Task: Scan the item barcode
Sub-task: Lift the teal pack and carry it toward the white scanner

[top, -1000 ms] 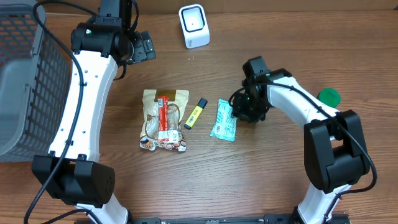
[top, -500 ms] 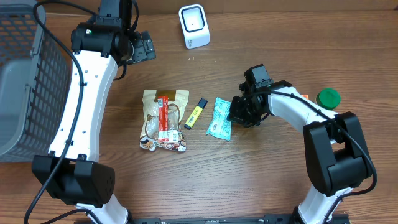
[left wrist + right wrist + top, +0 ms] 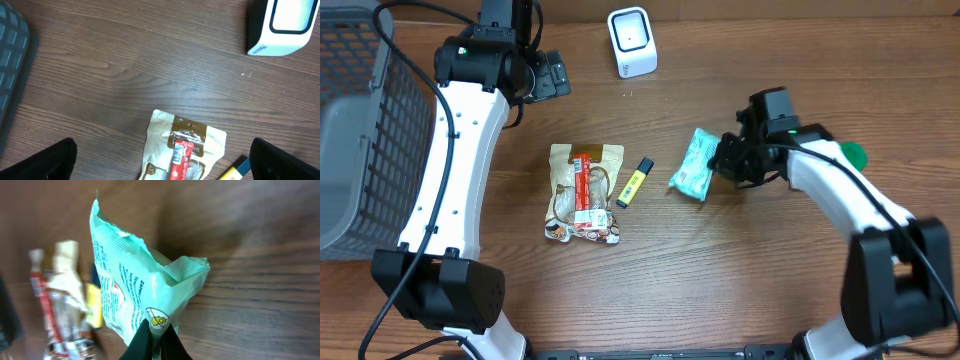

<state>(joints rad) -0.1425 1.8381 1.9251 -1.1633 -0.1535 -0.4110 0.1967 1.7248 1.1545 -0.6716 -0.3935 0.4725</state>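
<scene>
My right gripper (image 3: 722, 160) is shut on one end of a mint-green packet (image 3: 695, 166) and holds it off the table, right of centre. In the right wrist view the black fingertips (image 3: 150, 342) pinch the packet's (image 3: 131, 277) crimped edge, its printed face turned toward the camera. No barcode can be made out on it. The white scanner (image 3: 632, 42) stands at the back of the table, well apart from the packet. My left gripper (image 3: 553, 75) hovers open and holds nothing, left of the scanner (image 3: 282, 25); its fingers (image 3: 45, 162) frame the lower corners of the left wrist view.
A beige snack bag with a red stick (image 3: 583, 192) and a yellow highlighter (image 3: 634, 182) lie mid-table. A grey basket (image 3: 360, 120) fills the left side. A green lid (image 3: 852, 153) shows behind the right arm.
The right gripper closed on the green packet, lifted it off the table and carried it back and slightly right. The left arm has not moved.
</scene>
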